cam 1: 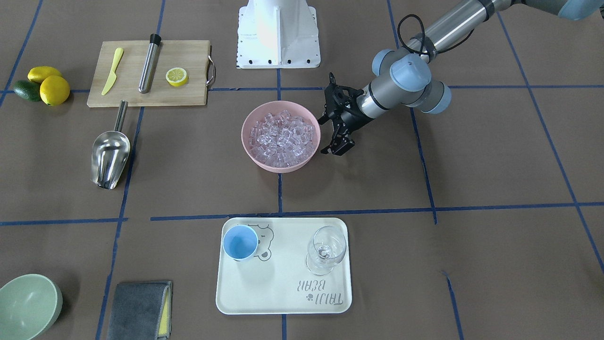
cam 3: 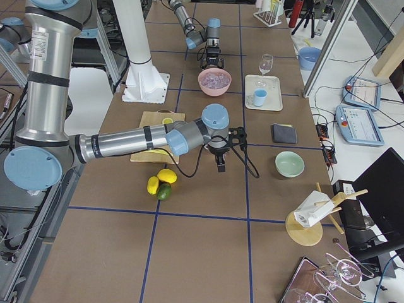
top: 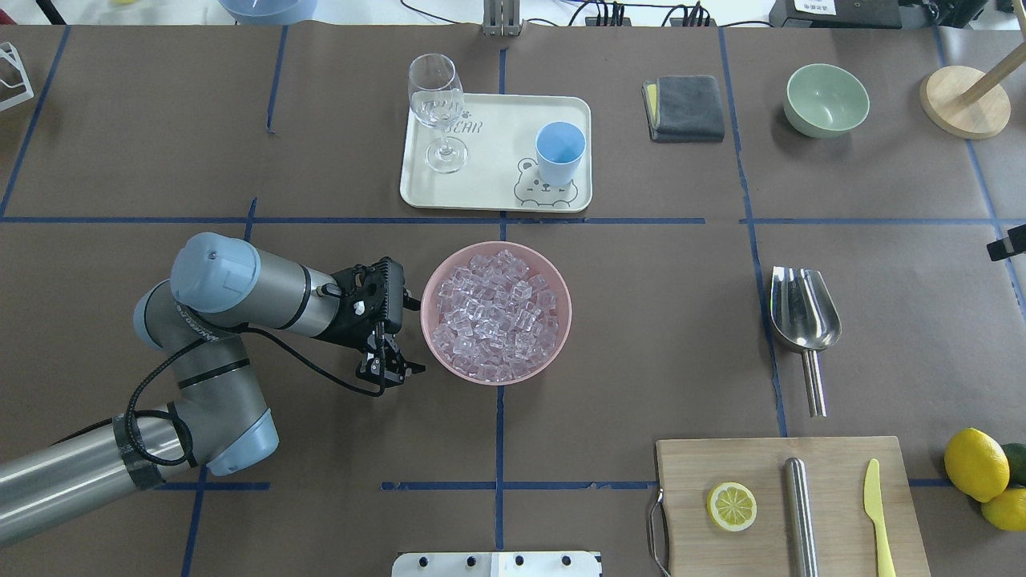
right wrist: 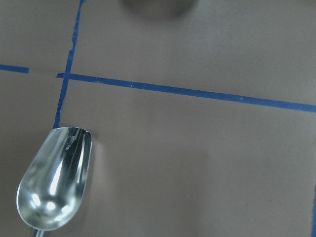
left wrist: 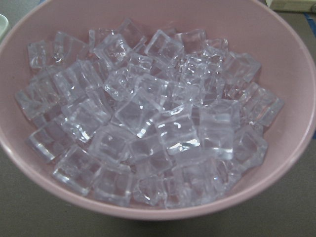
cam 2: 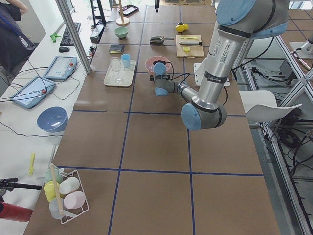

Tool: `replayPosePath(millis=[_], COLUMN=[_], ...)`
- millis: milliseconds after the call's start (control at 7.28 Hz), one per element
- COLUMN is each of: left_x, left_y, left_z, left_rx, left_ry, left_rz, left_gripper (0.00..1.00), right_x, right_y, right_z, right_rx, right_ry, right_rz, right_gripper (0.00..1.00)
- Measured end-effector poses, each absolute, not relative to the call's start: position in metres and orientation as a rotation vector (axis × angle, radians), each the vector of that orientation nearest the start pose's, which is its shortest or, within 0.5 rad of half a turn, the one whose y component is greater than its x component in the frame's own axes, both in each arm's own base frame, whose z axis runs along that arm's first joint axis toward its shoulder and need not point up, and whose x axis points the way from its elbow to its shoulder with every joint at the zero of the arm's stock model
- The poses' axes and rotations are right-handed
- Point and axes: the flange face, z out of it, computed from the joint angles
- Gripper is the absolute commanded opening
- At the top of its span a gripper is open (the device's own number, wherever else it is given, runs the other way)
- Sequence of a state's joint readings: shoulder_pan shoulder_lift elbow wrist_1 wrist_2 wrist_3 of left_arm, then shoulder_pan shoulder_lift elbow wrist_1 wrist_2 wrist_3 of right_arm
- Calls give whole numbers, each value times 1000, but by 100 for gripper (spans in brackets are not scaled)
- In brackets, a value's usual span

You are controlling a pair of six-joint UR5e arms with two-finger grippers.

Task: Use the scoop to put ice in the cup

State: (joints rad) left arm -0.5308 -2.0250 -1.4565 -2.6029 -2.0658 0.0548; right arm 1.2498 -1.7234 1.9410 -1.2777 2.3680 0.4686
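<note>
The left hand (cam 1: 331, 134) hangs spread open and empty beside the pink bowl (cam 1: 246, 141) of ice (cam 1: 282, 132). The right hand (cam 3: 220, 165) is open too. The scoop (cam 1: 109, 158) lies on the counter (cam 1: 188, 184).

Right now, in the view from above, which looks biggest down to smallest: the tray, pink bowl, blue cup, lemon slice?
1. tray
2. pink bowl
3. cup and lemon slice: these two look about the same size, so I won't rank them.
</note>
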Motion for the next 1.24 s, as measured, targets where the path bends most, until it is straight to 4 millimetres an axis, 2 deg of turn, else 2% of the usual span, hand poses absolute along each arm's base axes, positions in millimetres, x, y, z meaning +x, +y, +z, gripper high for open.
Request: replayPosePath(millis=[275, 549, 961, 1236], left_x=[530, 532, 533, 533], left_y=[-407, -408, -411, -411], left_z=[333, 328, 325, 325], left_rx=[1065, 1072, 1088, 1091], left_ry=[1081, 1081, 1064, 1063], left_rz=[1235, 1231, 1215, 1213], left_gripper=[100, 100, 100, 100], right_x=[-134, -174, -209, -255], right_y=[-419, -397, -372, -349], right_z=[465, 438, 433, 436], right_rx=[88, 50, -13, -42], right_ry=[-913, -910, -894, -838], right_rz=[6, 49, 69, 99], right_gripper=[100, 100, 100, 98])
